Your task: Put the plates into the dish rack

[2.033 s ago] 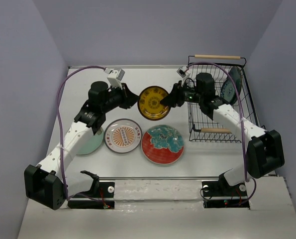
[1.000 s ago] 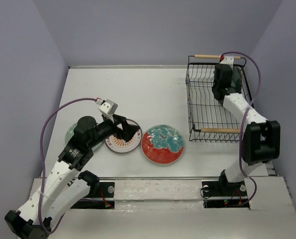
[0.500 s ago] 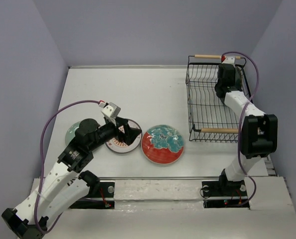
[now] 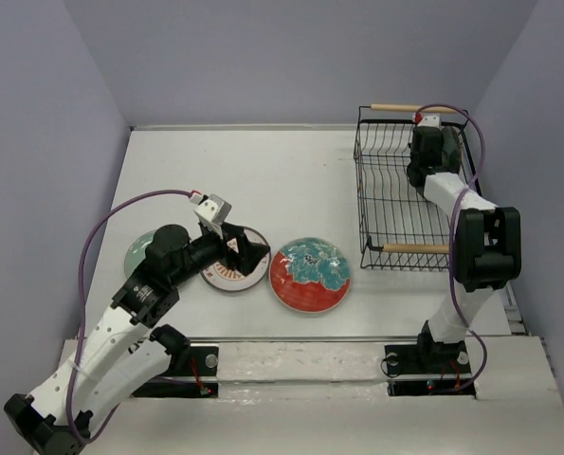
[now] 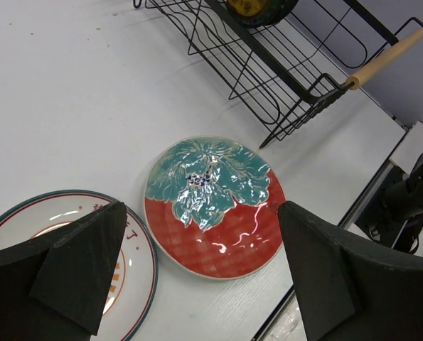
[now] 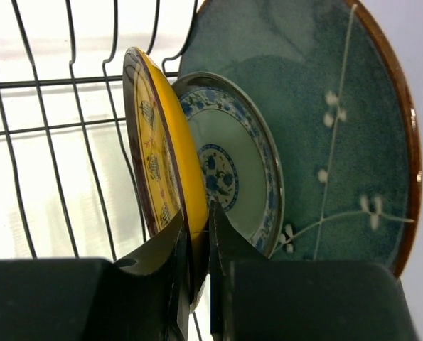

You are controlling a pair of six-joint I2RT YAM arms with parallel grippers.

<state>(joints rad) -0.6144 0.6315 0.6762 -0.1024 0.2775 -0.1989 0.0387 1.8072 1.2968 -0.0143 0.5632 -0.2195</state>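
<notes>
The dish rack (image 4: 407,248) sits at the far right corner of the counter (image 4: 263,171), its two wooden handles towards the far edge and the near edge; the right arm reaches into its far end, and the right tool (image 6: 199,249) is almost fully closed, its two fingers pinching the lower rim of the yellow-brown plate (image 6: 158,163); that plate stands on edge between the wire dividers; just behind it stands the small blue-patterned plate (image 6: 229,170), also on edge, and behind that the larger dark teal plate (image 6: 325,128) with its brown rim; whether the three touch one another cannot be told from the wrist view.

Three plates lie flat on the counter towards the near edge; the pale mint plate (image 4: 139,254) is nearest the left edge, partly hidden by the left arm; the white plate with orange centre (image 4: 227,270) lies just beside it; the large red plate with teal centre (image 4: 309,275) lies next, close to the white one, about midway between the left and right edges and just left of the rack.

The left tool (image 4: 248,254) hangs above the right side of the white plate with its jaws spread wide and nothing between them; in its wrist view one finger (image 5: 83,270) covers part of the white plate and the red plate shows in the gap.
</notes>
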